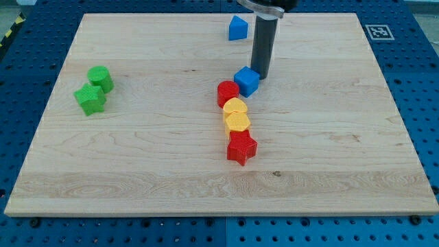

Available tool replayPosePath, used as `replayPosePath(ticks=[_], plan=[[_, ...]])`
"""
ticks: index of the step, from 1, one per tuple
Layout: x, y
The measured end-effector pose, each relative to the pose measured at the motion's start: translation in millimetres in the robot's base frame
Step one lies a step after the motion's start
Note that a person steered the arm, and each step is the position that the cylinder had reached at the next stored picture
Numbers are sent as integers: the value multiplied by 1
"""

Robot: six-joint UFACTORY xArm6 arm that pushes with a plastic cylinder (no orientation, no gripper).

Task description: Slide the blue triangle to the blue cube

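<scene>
The blue triangle (pixel 237 27) lies near the board's top edge, a little right of centre. The blue cube (pixel 247 81) sits below it near the board's middle, touching a red cylinder (pixel 227 92) on its lower left. My tip (pixel 261 73) is at the end of the dark rod, just right of and touching or nearly touching the blue cube's upper right side. The tip is well below and slightly right of the blue triangle.
Below the red cylinder runs a column: two yellow blocks (pixel 235 108) (pixel 238 123) and a red star block (pixel 241 147). Two green blocks (pixel 100 78) (pixel 90 99) sit at the view's left. The wooden board (pixel 137 158) lies on a blue perforated table.
</scene>
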State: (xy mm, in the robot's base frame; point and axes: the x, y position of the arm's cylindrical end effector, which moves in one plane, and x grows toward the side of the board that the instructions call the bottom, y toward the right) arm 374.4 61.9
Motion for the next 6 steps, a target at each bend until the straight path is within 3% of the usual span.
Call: replayPosePath(ticks=[2,3,4,6], plan=[[-57,-69],[-126,-106],[-160,-110],[-159,-53]])
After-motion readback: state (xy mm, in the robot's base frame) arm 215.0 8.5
